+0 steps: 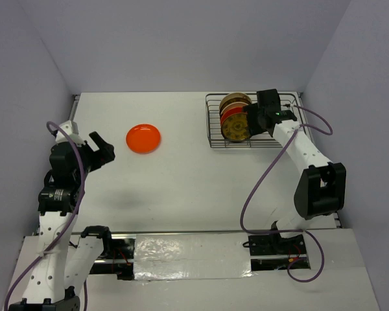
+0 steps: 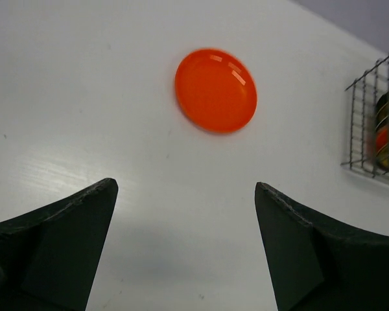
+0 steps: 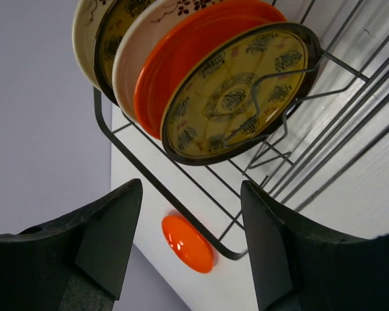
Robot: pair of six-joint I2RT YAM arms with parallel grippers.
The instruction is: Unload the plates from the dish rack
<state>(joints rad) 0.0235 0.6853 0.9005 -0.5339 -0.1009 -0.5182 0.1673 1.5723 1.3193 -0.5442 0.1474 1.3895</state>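
The dark wire dish rack (image 1: 208,123) stands at the back right and holds several plates upright. At the front is a dark brown plate with a yellow-gold pattern (image 1: 236,127), also in the right wrist view (image 3: 236,94). Behind it are an orange plate (image 3: 175,65), a cream plate (image 3: 133,52) and more plates. Another orange plate (image 1: 143,138) lies flat on the table, left of the rack, and shows in the left wrist view (image 2: 215,90). My right gripper (image 1: 251,120) is open and empty at the rack, close to the front plates (image 3: 192,188). My left gripper (image 1: 102,148) is open and empty above the table (image 2: 185,183).
White walls close in the table on the left, back and right. The rack's corner shows at the right edge of the left wrist view (image 2: 362,123). A strip of foil tape (image 1: 181,256) runs along the near edge between the arm bases.
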